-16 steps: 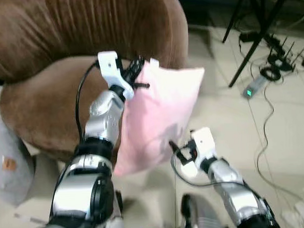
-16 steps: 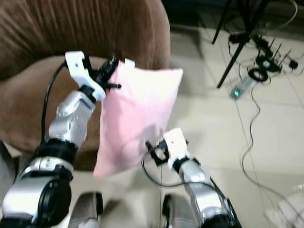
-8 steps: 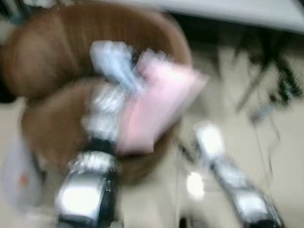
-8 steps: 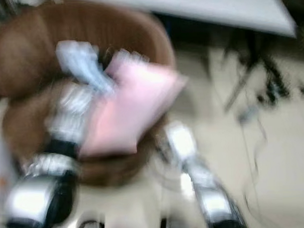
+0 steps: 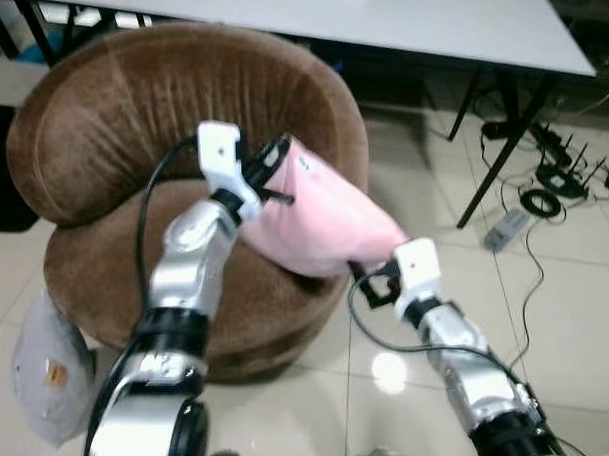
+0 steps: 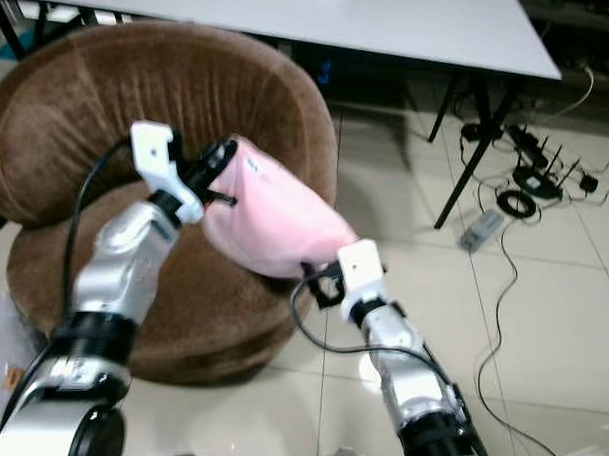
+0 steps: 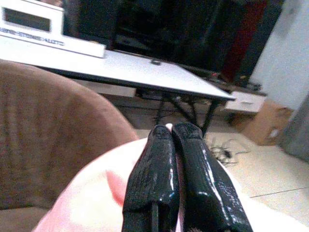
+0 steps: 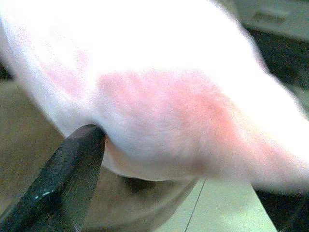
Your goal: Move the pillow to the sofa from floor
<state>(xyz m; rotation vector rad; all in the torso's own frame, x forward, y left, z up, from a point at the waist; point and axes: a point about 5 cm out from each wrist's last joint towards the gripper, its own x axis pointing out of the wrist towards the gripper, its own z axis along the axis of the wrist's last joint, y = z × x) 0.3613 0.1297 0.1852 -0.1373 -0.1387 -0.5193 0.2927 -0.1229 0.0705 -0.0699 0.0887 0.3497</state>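
Observation:
The pink pillow [image 5: 324, 222] lies slanted over the front right edge of the brown round sofa [image 5: 130, 104], above the seat. My left gripper [image 5: 277, 161] is shut on the pillow's upper edge; in the left wrist view its fingers [image 7: 169, 128] press together over the pink fabric [image 7: 91, 203]. My right gripper [image 5: 371, 278] sits at the pillow's lower right corner, off the sofa's edge. In the right wrist view the pillow [image 8: 159, 96] bulges between widely spread fingers, and one fingertip [image 8: 72, 179] touches its underside.
A white table [image 5: 427, 19] with black legs stands behind the sofa. Cables and a power strip [image 5: 510, 226] lie on the tiled floor to the right. A grey bag [image 5: 49, 367] leans by the sofa's left front.
The camera has risen and pulled back. The pillow has swung from hanging upright beside the sofa to lying slanted over its seat edge, still held by my left gripper.

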